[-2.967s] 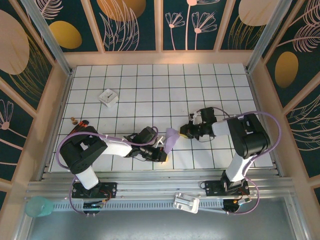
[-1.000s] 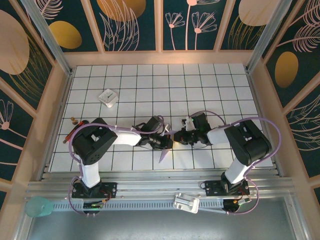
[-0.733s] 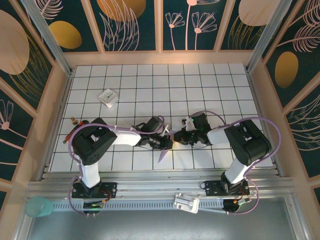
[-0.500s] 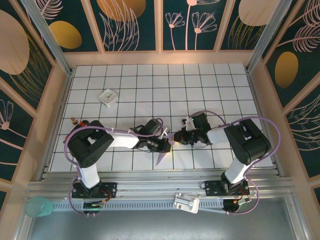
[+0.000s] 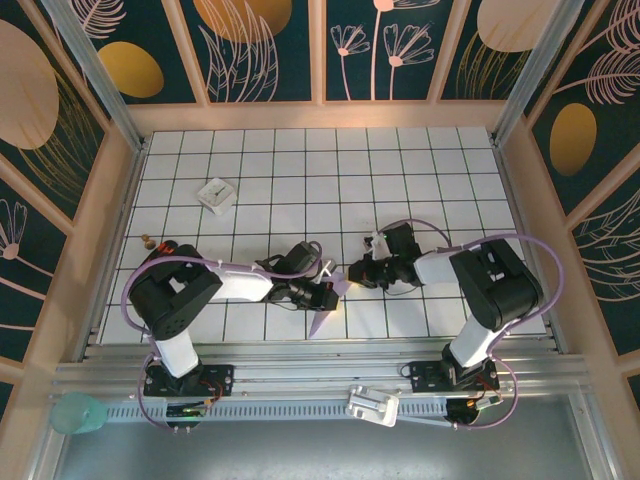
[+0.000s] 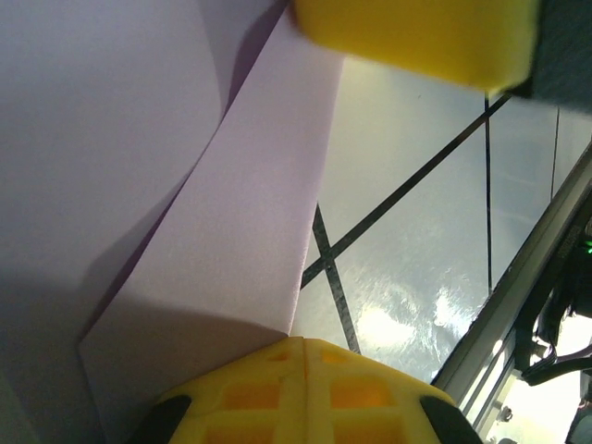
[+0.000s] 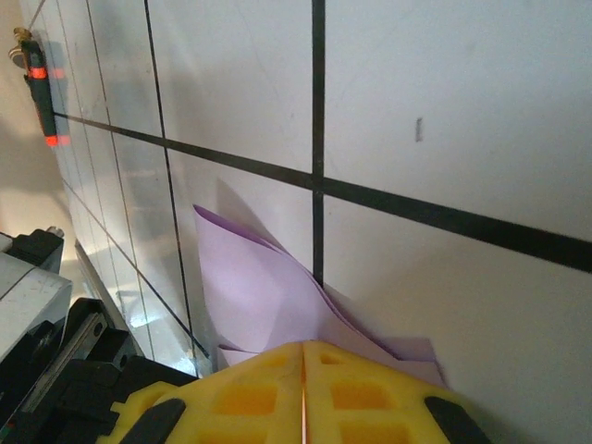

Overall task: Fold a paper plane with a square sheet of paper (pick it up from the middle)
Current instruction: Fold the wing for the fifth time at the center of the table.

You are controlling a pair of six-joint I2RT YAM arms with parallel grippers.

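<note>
The square sheet of paper [image 5: 321, 318] is lavender and folded into a slim pointed shape. It hangs between both grippers just above the tiles, its tip toward the near edge. My left gripper [image 5: 327, 296] is shut on its left side. In the left wrist view the yellow fingers [image 6: 370, 388] meet at the left gripper [image 6: 303, 340], and the folded paper [image 6: 240, 231] comes out of them. My right gripper [image 5: 355, 272] is shut on the upper end. In the right wrist view the right gripper [image 7: 303, 344] pinches curled paper [image 7: 268, 296] layers.
A small white block with a dark mark [image 5: 215, 194] lies at the back left. A dark pen-like item with a red light [image 5: 150, 243] lies near the left wall. A teal cup [image 5: 78, 412] and a metal bracket [image 5: 372, 405] sit beyond the near rail.
The left gripper has slid a little toward the near edge and left, and the paper's pointed tip has swung with it. The right gripper has barely moved.
</note>
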